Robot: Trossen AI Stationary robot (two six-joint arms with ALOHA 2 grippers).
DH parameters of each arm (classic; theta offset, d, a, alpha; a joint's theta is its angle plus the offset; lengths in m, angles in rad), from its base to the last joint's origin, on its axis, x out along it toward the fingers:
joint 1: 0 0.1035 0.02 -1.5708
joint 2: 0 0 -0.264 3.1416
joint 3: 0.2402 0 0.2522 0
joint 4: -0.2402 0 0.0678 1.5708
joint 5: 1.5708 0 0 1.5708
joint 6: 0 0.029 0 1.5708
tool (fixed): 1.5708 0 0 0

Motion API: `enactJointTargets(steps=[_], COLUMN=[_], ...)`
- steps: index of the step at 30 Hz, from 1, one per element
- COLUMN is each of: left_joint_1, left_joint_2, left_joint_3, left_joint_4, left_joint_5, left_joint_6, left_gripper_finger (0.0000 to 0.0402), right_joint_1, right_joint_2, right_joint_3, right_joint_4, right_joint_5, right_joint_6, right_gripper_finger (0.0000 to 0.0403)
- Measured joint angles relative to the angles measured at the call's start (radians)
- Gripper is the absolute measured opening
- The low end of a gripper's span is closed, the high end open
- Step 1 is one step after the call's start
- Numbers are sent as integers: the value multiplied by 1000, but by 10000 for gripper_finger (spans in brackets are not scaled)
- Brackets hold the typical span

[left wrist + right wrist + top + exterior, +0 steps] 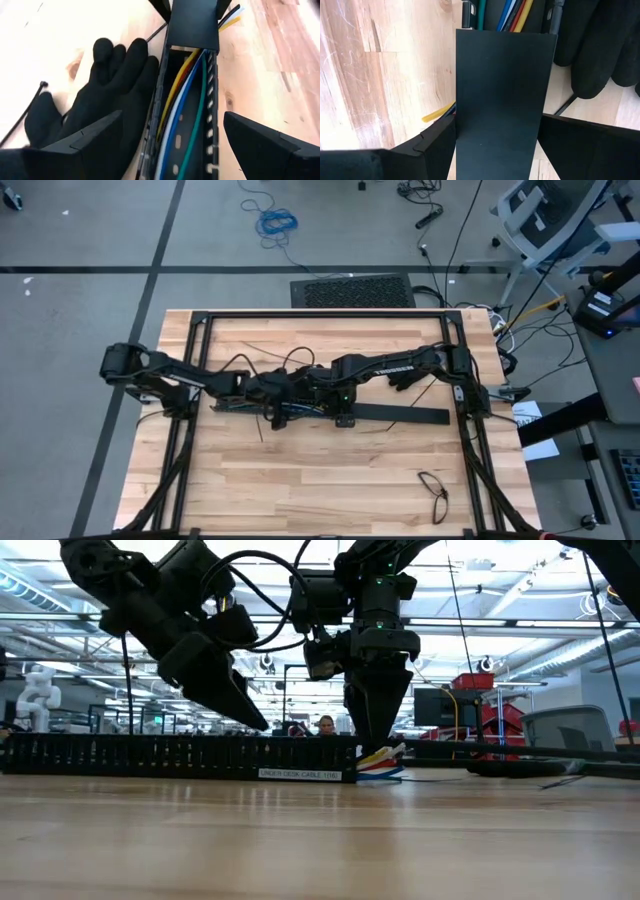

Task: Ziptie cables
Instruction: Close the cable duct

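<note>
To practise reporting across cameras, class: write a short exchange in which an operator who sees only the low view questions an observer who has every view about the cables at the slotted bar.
Operator: From table height I see cables poking out of the end of the slotted bar. Do they run inside it?
Observer: Yes. The left wrist view shows yellow, white, blue and green ones lying along its open channel.
Operator: Is the left tool gripping the bar?
Observer: No. It is open, with one finger on each side of the bar.
Operator: Is anything lying next to the bar?
Observer: A black glove lies on the wood close beside it.
</note>
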Motion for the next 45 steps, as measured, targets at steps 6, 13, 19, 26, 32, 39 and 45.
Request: enactJointTargets(steps=[6, 13, 19, 26, 32, 39, 45], left_joint_1=[0, 0, 1, 1, 1, -8, -11], left_joint_2=[98, 131, 132, 174, 220, 249, 293], left_joint_3=[1, 1, 1, 2, 2, 2, 2], left_joint_4=[87, 181, 190, 295, 357, 354, 433], left_joint_5=[20, 9, 7, 15, 31, 33, 33], left_joint_6=[6, -2, 30, 38, 33, 36, 40], left_gripper_finger=[339, 339, 339, 339, 339, 339, 339], right_joint_1=[0, 0, 0, 0, 0, 0, 0], right_joint_2=[0, 0, 0, 0, 0, 0, 0], right_joint_3=[0, 0, 0, 0, 0, 0, 0], right_joint_4=[0, 1, 2, 3, 1, 2, 2], right_joint_5=[0, 0, 0, 0, 0, -1, -1], right_joint_6=[3, 4, 3, 3, 5, 6, 6], right_gripper_finger=[256, 256, 256, 256, 256, 256, 256])
